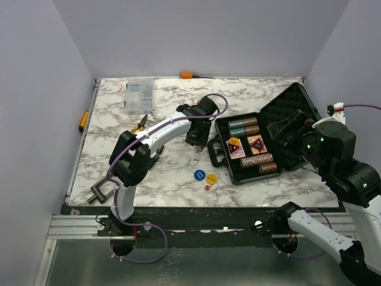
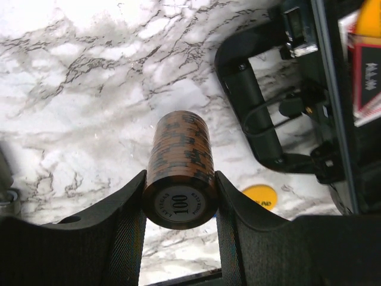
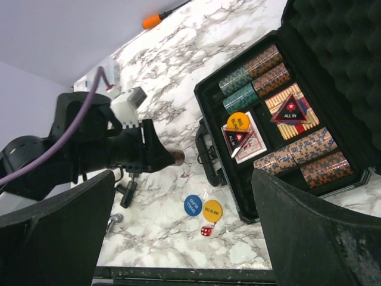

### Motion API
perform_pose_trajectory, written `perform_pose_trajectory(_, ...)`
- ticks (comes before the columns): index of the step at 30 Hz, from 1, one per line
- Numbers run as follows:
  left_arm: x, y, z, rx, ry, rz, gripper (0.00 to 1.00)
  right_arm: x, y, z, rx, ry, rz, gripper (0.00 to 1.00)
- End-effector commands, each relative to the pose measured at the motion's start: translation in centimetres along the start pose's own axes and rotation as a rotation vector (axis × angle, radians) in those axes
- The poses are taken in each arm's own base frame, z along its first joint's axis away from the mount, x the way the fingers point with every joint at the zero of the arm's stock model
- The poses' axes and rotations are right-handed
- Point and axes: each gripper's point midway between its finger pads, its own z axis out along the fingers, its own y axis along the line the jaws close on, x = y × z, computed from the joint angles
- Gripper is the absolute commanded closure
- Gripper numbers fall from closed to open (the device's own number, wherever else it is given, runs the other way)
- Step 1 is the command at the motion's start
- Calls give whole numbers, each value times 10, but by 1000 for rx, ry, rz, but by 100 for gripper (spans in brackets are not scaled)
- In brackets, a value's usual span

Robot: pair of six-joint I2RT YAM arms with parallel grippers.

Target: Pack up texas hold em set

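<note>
Detail of the grasp is given only by the left wrist view: a brown chip stack [image 2: 181, 167], its end chip marked 100, is clamped upright between the fingers of the left gripper [image 2: 180, 186] above the marble table [image 2: 89, 89]. In the top view the end of that stack shows just below the gripper, and the gripper's place, just left of the open black case [image 1: 294, 104], can be read. The right gripper [image 3: 183, 179] is shown by its own camera with fingers spread wide and nothing between them; in the top view it is seen over the raised lid [image 3: 333, 36].

Contents of the case are laid out best in the right wrist view: teal and brown chip stacks [image 3: 271, 77] are seated in the far slots, further brown stacks [image 3: 292, 155] in the near ones, and two card decks [image 3: 247, 143] between, one topped by an "ALL IN" triangle [image 3: 292, 112], the other by an orange disc [image 3: 239, 122]. On the table off the case's near corner, a blue disc [image 3: 192, 205], a yellow disc [image 3: 212, 210] and a red die [image 3: 205, 230] are grouped just beside one another.
</note>
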Motion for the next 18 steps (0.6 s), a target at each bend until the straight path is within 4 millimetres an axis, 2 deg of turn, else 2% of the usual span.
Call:
perform_pose_trajectory(1, -15, -12, -54, 110, -126, -54, 100, 7, 5, 2, -1, 41, 53, 0)
perform_pose_trajectory(12, -15, -34, -122, 341, -279, -96, 100, 35, -5, 9, 89, 132, 235, 0)
perform_pose_trajectory(18, -21, -47, -158, 485, -411, -94, 100, 50, -3, 12, 136, 184, 439, 0)
